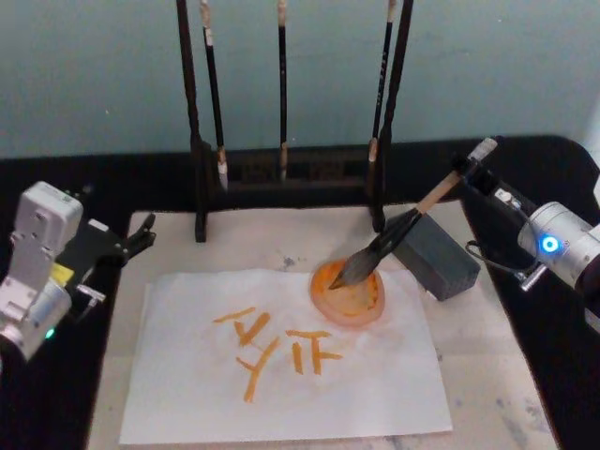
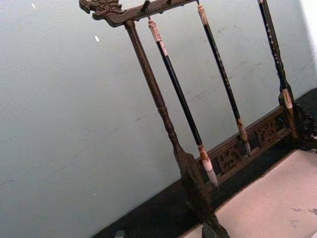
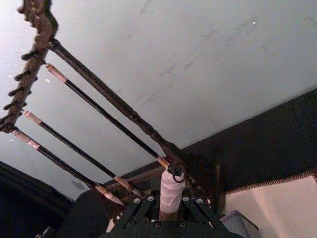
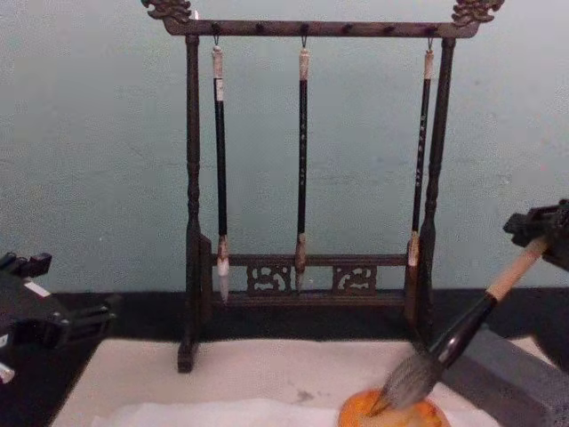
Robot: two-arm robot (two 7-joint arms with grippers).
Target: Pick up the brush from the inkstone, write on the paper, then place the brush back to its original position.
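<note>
The brush (image 1: 394, 234) slants down to the left, its bushy dark tip resting in a round orange dish (image 1: 349, 292) at the paper's far right corner. My right gripper (image 1: 467, 172) is shut on the upper handle; the white-wrapped end (image 3: 171, 191) with its cord loop shows between the fingers. The handle passes over the grey block of the inkstone (image 1: 436, 255). The white paper (image 1: 375, 394) lies on the cream mat (image 1: 487, 375) and carries several orange strokes (image 1: 272, 347). My left gripper (image 1: 141, 234) rests open at the mat's far left corner, holding nothing.
A dark wooden brush rack (image 1: 281, 173) with three thin black brushes hanging from it stands along the mat's far edge, close behind the dish and the inkstone. Black table surface (image 1: 525, 159) surrounds the mat. A pale blue wall (image 4: 89, 133) rises behind the rack.
</note>
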